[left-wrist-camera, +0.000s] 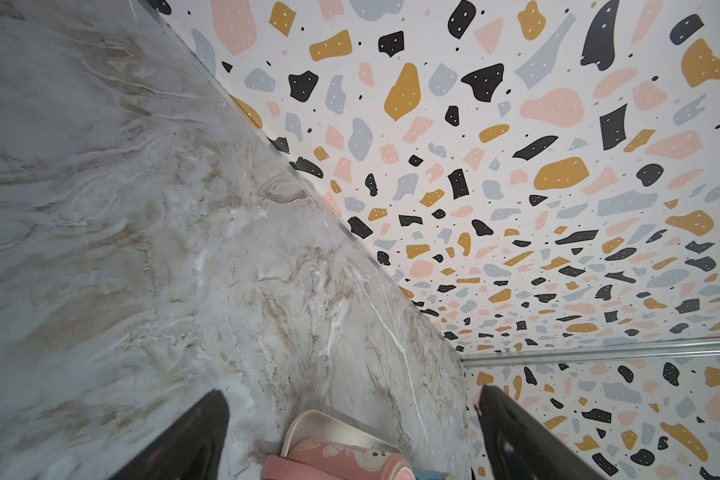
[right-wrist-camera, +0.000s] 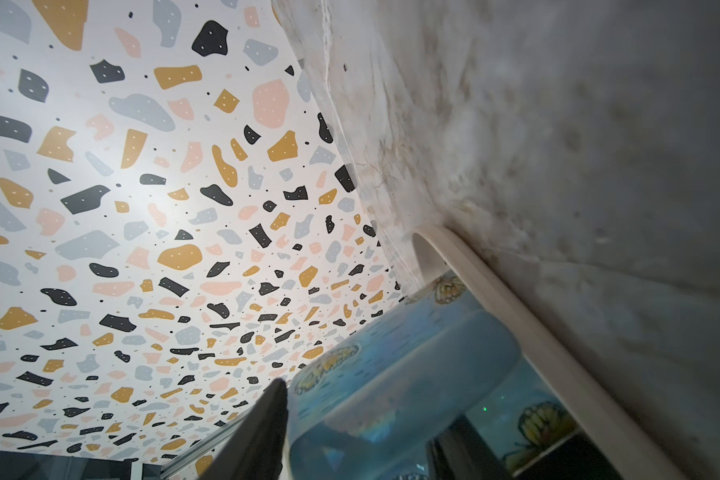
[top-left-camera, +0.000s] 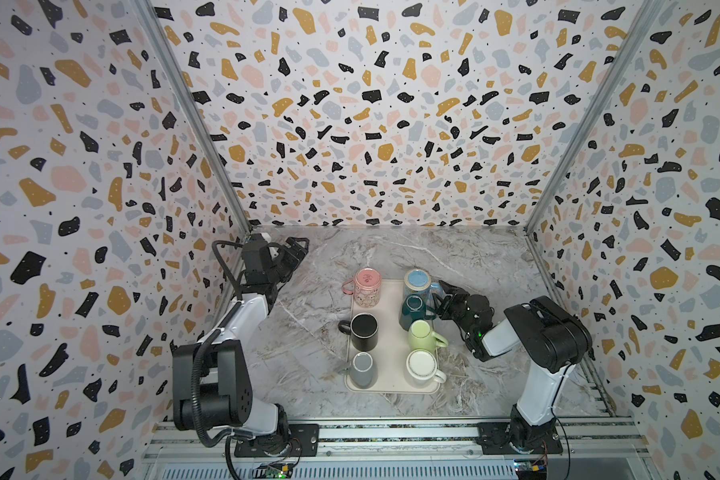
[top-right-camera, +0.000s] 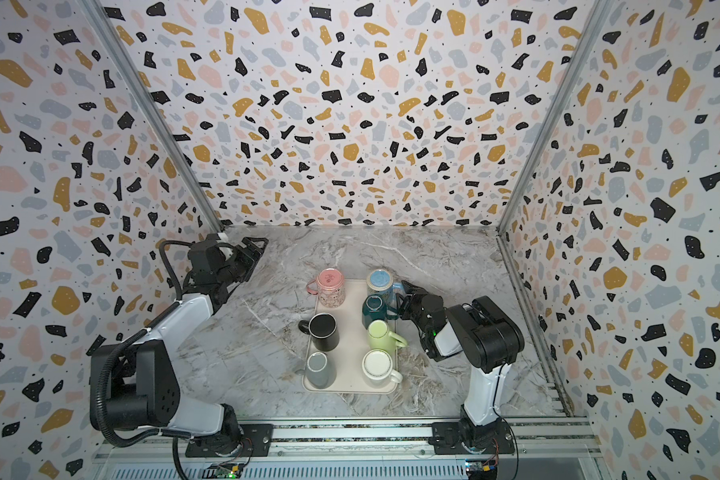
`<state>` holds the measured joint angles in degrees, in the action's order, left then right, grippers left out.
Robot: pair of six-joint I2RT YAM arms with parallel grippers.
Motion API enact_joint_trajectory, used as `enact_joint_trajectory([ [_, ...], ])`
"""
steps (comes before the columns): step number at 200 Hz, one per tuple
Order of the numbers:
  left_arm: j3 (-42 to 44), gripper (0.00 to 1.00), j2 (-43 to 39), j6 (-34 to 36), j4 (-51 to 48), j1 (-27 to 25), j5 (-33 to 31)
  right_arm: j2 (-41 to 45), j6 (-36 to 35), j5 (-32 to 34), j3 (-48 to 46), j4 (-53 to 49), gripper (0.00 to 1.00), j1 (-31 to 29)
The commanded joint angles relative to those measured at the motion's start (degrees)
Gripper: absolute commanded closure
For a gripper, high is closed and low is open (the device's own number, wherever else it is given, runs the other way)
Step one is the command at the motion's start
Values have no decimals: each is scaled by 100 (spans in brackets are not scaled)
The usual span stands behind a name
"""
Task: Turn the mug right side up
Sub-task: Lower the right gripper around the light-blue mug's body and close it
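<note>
A marble-patterned tabletop (top-left-camera: 474,266) is seen in both top views, boxed in by speckled terrazzo walls (top-left-camera: 350,104). A cream tray (top-left-camera: 391,390) is laid at its middle and loaded with seven mugs in two rows. The blue mug (top-left-camera: 417,280), printed with butterflies, is found at the tray's far right corner, just behind the teal mug (top-left-camera: 414,311), and what looks like its flat base is turned upward. The right gripper (top-left-camera: 445,297) is brought in low from the right, and in the right wrist view the mug's handle (right-wrist-camera: 433,345) is caught between its jaws, one finger (right-wrist-camera: 273,411) pressed close against the handle's outer side. Whether the handle is actually clamped cannot be told. The pink mug (top-left-camera: 366,286) is parked at the far left corner, with the black mug (top-left-camera: 364,330) and grey mug (top-left-camera: 362,368) lined up nearer the arm bases. The green mug (top-left-camera: 422,334) and white mug (top-left-camera: 422,368) are set in front of the teal one. The left gripper (top-left-camera: 298,245) is held well apart from the tray near the back left corner, jaws spread wide and nothing carried.
</note>
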<state>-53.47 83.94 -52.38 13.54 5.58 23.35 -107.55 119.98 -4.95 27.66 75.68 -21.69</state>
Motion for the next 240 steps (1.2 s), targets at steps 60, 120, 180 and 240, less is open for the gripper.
enact_joint_trajectory([
  [60,-181,6,37,-5,123,47,94,-350,2925,-50,405,402,53,134],
  [120,-182,6,64,-1,123,74,100,-585,2890,-123,542,516,63,210],
  [180,-190,6,90,-7,-28,101,112,-801,2880,-151,697,622,73,236],
  [240,-196,6,115,1,-39,127,117,-1064,2866,-184,829,827,89,247],
])
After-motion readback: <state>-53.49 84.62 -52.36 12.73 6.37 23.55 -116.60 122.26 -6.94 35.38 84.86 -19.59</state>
